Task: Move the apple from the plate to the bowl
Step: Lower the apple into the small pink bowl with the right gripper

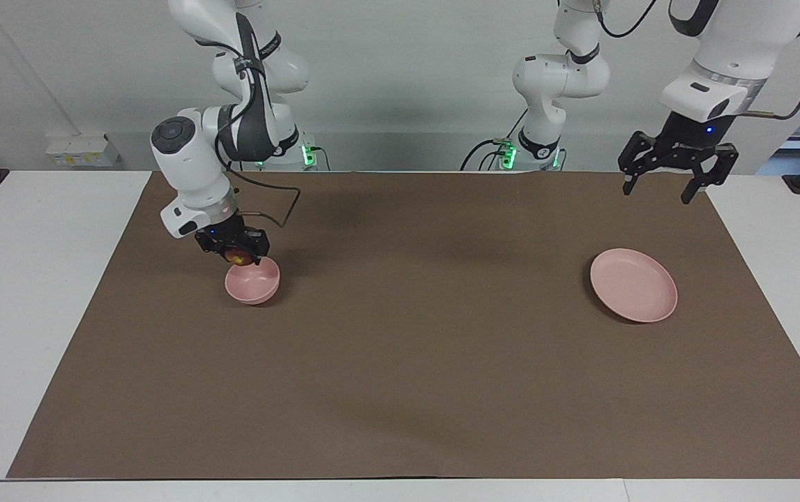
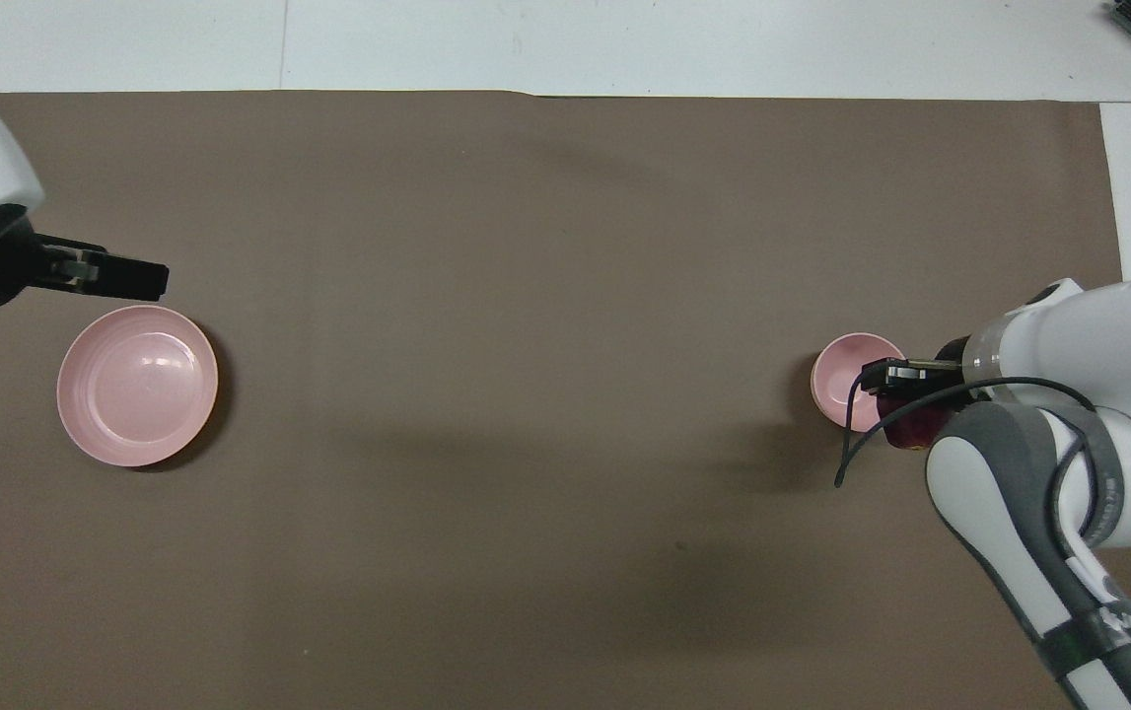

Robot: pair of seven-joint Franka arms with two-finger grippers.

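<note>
My right gripper is shut on the dark red apple and holds it just over the rim of the small pink bowl, at the edge nearer to the robots. In the overhead view the apple shows under the gripper beside the bowl. The wide pink plate lies bare toward the left arm's end of the table; it also shows in the overhead view. My left gripper is open and empty, raised in the air above the mat near the plate.
A brown mat covers the table between white side strips. Cables hang from the right arm's wrist close to the bowl.
</note>
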